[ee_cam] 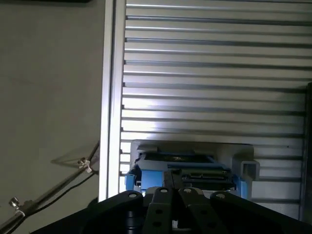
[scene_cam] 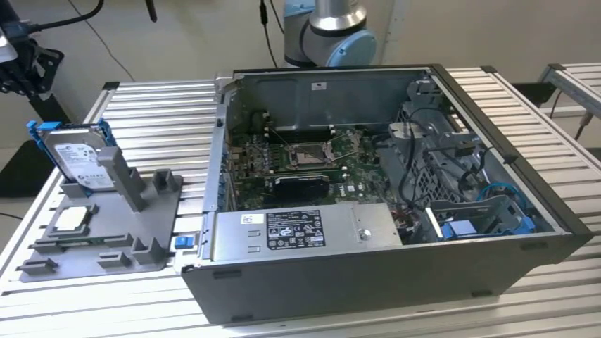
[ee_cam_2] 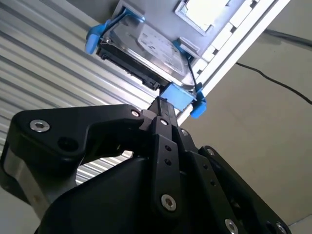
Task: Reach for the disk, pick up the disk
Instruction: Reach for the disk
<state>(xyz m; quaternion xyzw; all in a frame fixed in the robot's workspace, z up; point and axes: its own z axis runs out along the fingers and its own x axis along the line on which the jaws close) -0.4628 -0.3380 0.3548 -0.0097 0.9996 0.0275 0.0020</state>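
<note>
So the disk [ee_cam_2: 146, 46], a flat silver-grey hard drive with a white label in a bright blue plastic carrier, stands on edge right ahead of my hand [ee_cam_2: 160, 105], slotted in a grey moulded plastic holder [scene_cam: 141, 218] on the ribbed metal counter [scene_cam: 160, 113]. My hand is shut. I reckon it's stiff, dense and slick-faced, so grip its free edge across both faces. The holder's upright post crowds one face; a small square silver chip [scene_cam: 73, 220] and the open grey computer case [scene_cam: 395, 274] sit farther off.
</note>
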